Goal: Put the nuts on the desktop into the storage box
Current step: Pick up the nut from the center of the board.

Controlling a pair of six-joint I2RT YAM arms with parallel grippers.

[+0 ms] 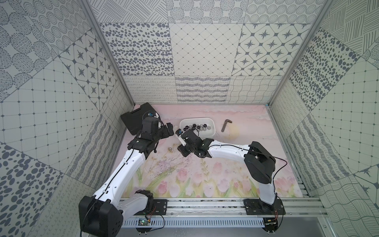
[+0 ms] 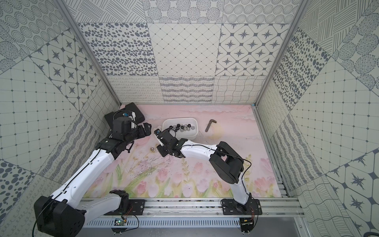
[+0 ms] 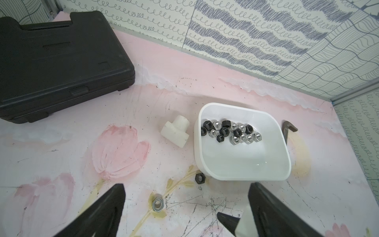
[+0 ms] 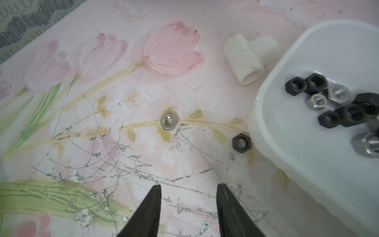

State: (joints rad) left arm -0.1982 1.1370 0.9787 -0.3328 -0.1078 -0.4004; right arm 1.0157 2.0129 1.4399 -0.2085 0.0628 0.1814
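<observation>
While both arms are leaning inward toward the box [image 3: 246,177], the right gripper [image 4: 188,185] and left gripper [image 3: 187,184] are hanging with jaws apart, empty. A silver nut [image 4: 169,121] and a black nut [image 4: 241,143] are lying just outside it, with other nuts [image 3: 229,131] sitting inside.

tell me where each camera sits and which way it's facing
Top views: high over the near edge, looking down toward the back wall; desktop, left arm and right arm show.
Left wrist: on the left arm, looking down at the storage box; open left gripper shows.
Right wrist: low over the desktop, facing a silver nut and black nut; open right gripper shows.
Shared: both wrist views hold those two nuts, the box and a white fitting.
</observation>
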